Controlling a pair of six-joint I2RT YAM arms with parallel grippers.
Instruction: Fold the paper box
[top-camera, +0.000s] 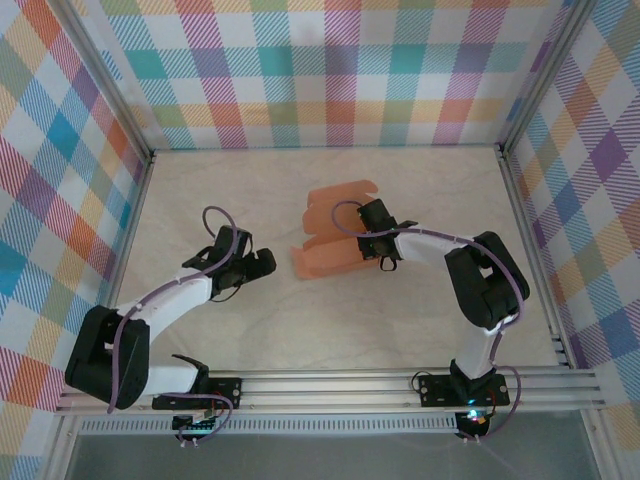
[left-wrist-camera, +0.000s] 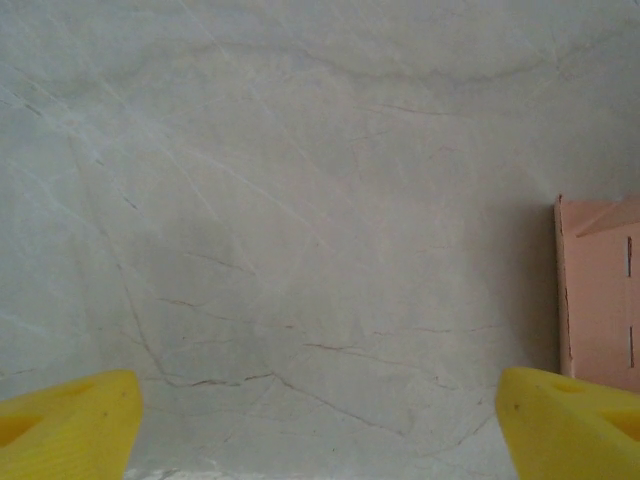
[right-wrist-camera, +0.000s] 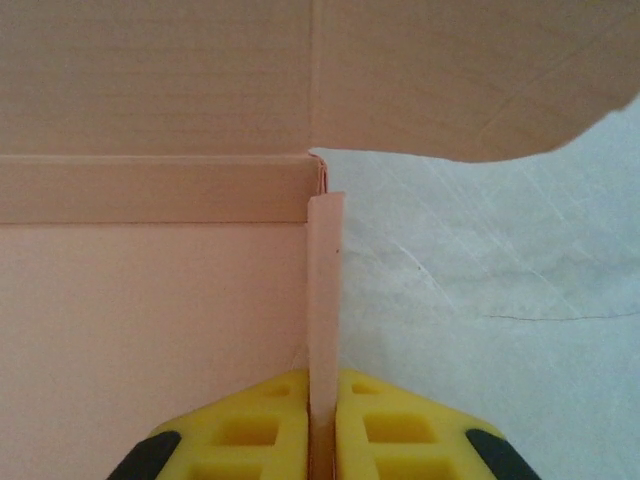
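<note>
The paper box (top-camera: 325, 245) is salmon-orange card, partly folded, lying mid-table with flaps spread toward the back. My right gripper (top-camera: 372, 240) sits at its right side. In the right wrist view its yellow fingers (right-wrist-camera: 260, 435) are shut on an upright side wall of the paper box (right-wrist-camera: 150, 300), the thin card edge pinched between the pads. My left gripper (top-camera: 262, 262) hovers left of the box, apart from it. In the left wrist view its yellow fingertips (left-wrist-camera: 70, 420) stand wide with bare table between them, and a corner of the paper box (left-wrist-camera: 600, 300) shows at the right edge.
The marble-look tabletop (top-camera: 220, 200) is walled by checked panels on three sides. A metal rail (top-camera: 350, 385) runs along the near edge by the arm bases. Bare table lies left of and behind the box.
</note>
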